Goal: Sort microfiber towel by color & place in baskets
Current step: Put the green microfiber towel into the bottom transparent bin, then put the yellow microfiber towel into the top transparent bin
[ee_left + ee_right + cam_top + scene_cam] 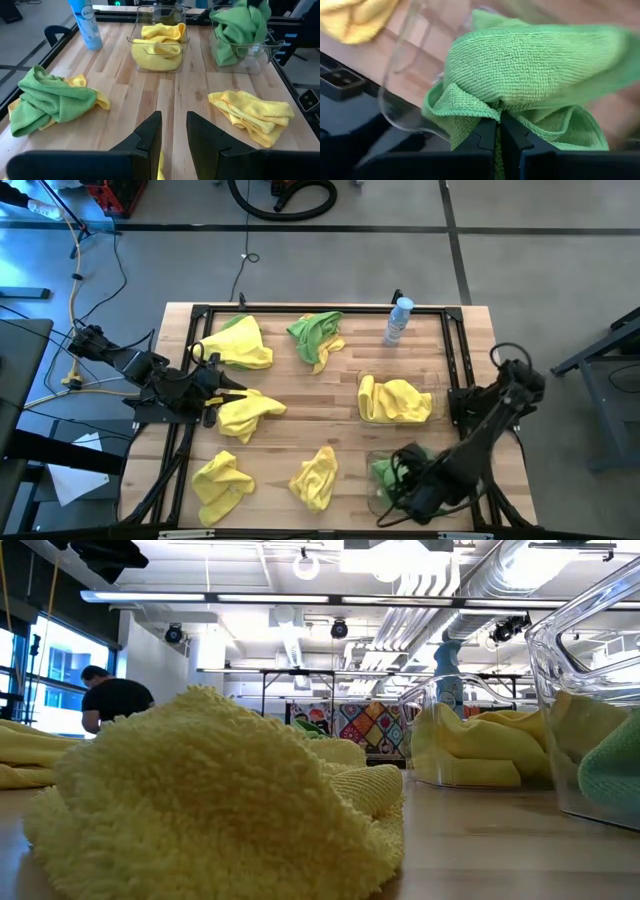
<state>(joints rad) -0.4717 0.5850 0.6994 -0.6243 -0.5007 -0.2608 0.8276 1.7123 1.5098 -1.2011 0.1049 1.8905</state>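
Green microfiber towel (530,65) pinched in the right gripper (499,131) over the 5 o'clock basket (378,498); left gripper (174,131) is over a yellow towel (248,412) at 9 o'clock. Risk: the green towel drapes over the rim, spilling outside.

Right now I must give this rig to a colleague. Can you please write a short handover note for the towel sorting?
Right claw: shut on the green towel, at the near basket.
Left claw: fingers slightly apart, over a yellow towel at the table's left; whether it grips it is unclear.
Done: yellow towels lie in the far basket.
Left: release the green towel into its basket; four loose yellow towels, including that one, remain, plus a green-and-yellow pile near the spray bottle.
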